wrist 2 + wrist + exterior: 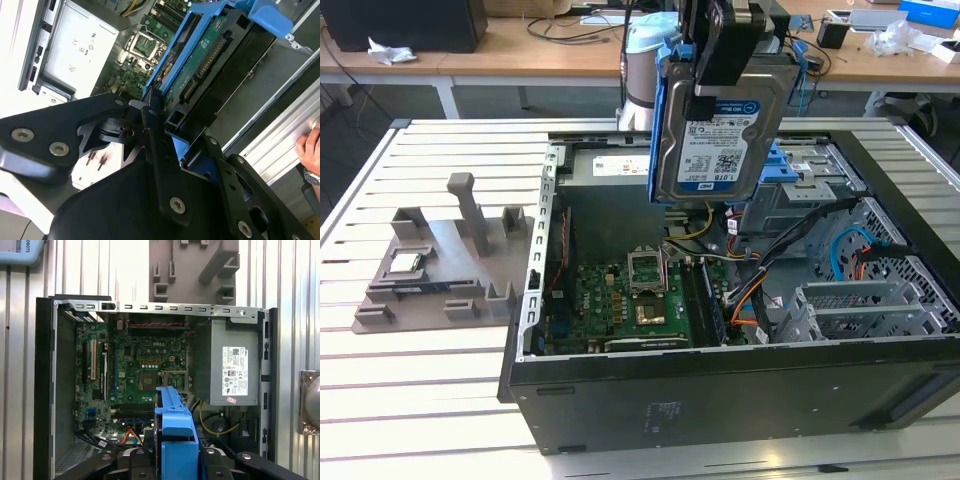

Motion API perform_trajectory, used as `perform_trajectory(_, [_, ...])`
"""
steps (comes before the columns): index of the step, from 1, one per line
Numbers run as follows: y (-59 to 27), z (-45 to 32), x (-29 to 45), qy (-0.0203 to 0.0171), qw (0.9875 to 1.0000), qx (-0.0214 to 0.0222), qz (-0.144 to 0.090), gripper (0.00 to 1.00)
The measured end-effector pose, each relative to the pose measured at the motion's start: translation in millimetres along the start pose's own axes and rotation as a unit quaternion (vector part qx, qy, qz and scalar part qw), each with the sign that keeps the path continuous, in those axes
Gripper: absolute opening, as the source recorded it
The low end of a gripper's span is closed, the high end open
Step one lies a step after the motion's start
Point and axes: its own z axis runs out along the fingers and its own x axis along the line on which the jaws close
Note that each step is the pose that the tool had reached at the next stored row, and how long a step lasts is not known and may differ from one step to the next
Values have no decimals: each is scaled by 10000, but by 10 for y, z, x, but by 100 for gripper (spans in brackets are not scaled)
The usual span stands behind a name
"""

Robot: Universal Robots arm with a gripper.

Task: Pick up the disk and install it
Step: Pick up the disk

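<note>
Disk [720,135] hangs upright, label facing out, held clear above the open computer case [720,390] toward its far wall. Gripper [725,60] clamped shut on its upper end, against the blue bracket [662,110]. Motherboard [620,300] lies beneath. Grey fixture [430,265] on the table at the exterior view's left, well apart

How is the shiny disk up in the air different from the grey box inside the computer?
The disk hangs upright above the computer case, clamped in the gripper; the grey box sits down inside the case. The disk wears a blue frame; the grey box has none. Both are silvery-grey with a white sticker.
</note>
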Motion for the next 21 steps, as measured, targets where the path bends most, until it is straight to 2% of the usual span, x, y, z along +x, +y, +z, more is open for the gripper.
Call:
perform_trajectory(13, [2, 5, 135, 0, 10000, 0, 0, 37])
perform_trajectory(21, [6, 4, 299, 0, 10000, 0, 0, 37])
